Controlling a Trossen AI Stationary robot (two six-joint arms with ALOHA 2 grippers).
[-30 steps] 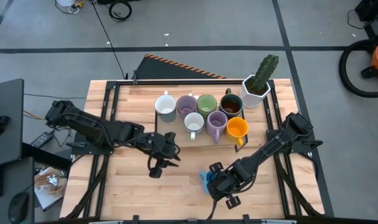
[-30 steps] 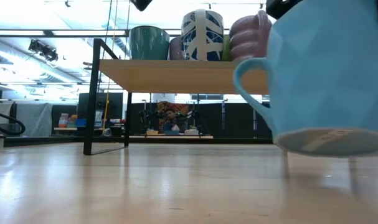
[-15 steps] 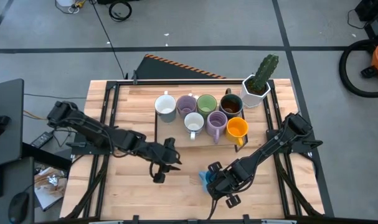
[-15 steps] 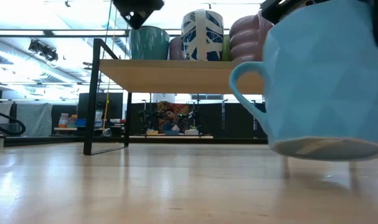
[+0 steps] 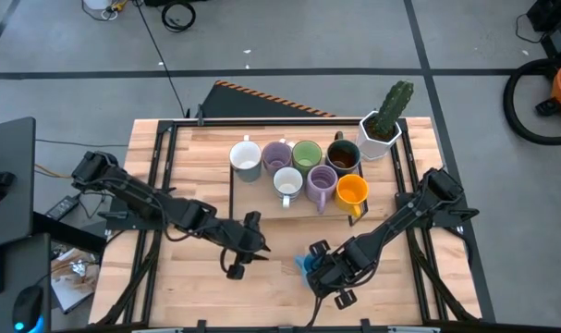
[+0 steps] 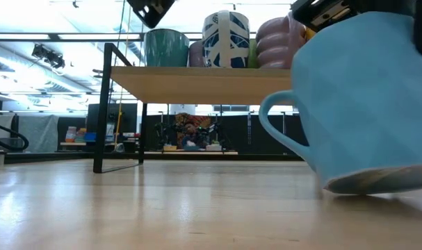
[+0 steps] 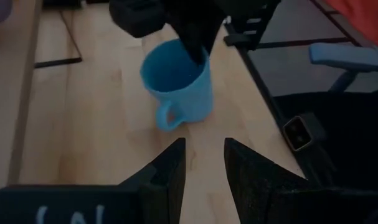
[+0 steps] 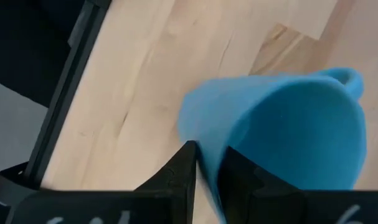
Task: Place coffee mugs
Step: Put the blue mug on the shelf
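Note:
The blue mug [image 5: 304, 265] is near the table's front edge, held by my right gripper [image 5: 315, 263]. In the left wrist view the blue mug [image 7: 176, 79] stands open side up, its handle [image 7: 165, 117] turned toward my left gripper [image 7: 205, 163]. That gripper [image 5: 247, 246] is open and hovers just left of the mug, touching nothing. Seven other mugs stand on a raised wooden rack [image 5: 262, 205]: white [image 5: 246, 159], lilac [image 5: 277, 155], green [image 5: 306, 154], dark brown [image 5: 343, 153], white [image 5: 286, 182], lilac [image 5: 321, 188] and orange [image 5: 352, 191]. My right gripper pinches the blue mug's wall at the rim [image 8: 207, 155], on the side away from the handle [image 8: 350, 81]. One finger [image 7: 198, 43] reaches down inside the mug and the other is outside. The mug [image 6: 363, 104] sits tilted, its base edge [image 6: 336, 186] at the tabletop.
A white faceted pot with a green cactus [image 5: 384, 125] stands at the rack's far right corner. Black frame rails [image 5: 162, 176] run along both sides of the table. Bare wood [image 5: 197, 277] lies in front of the rack between the two arms.
My left gripper has moved toward the near edge and a little to the right, closer to the blue mug. My right gripper has opened a little, letting the mug down from a hold clear of the table until its base edge is at the wood, and the mug has tipped.

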